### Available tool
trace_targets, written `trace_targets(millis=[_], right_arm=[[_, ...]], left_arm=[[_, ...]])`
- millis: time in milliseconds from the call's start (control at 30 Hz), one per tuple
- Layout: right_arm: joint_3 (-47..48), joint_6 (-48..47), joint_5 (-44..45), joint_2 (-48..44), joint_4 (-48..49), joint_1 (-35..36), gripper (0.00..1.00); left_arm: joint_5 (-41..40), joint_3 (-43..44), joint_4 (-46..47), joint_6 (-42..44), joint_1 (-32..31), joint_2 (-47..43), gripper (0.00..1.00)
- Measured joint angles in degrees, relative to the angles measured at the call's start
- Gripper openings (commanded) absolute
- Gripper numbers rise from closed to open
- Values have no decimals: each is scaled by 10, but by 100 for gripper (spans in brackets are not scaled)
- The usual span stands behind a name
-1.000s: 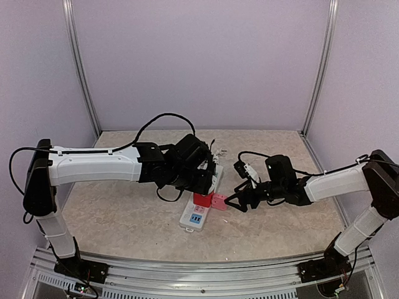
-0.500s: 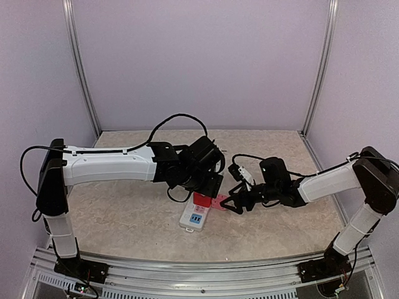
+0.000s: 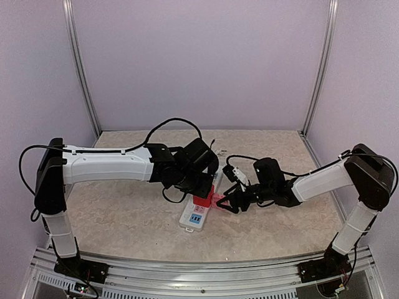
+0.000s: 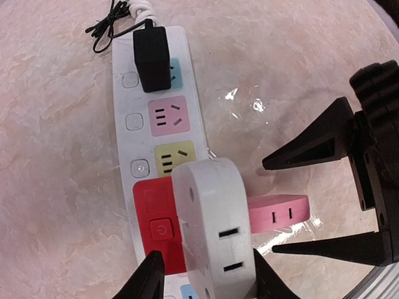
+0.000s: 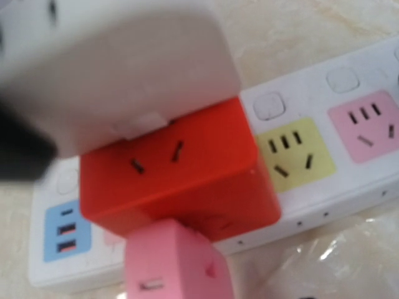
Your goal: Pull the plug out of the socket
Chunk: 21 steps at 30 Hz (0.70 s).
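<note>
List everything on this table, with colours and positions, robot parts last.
White rectangular power strip: one, white with blue, pink and yellow outlet faces, mid-table.
Black square adapter: one, black, plugged in at the strip's corded end.
Red cube adapter: one, red, on the strip beside the yellow outlet.
White rounded adapter: one, white, on the red cube.
Pink block adapter: one, pink, sticking out from the red cube's side.
Thin black cord: one, black, bundled past the strip's end.
Left gripper: one, black, straddling the white adapter.
Right gripper: one, black, open around the pink block.
</note>
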Motion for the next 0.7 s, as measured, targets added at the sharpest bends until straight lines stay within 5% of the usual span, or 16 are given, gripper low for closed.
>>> trace_targets(millis=[200, 700], right_arm=[[8, -9, 8, 3, 0, 9, 82], [26, -103, 44, 9, 26, 21, 97]], left_arm=[[46, -56, 41, -9, 33, -50, 31], [110, -78, 77, -16, 48, -59, 13]])
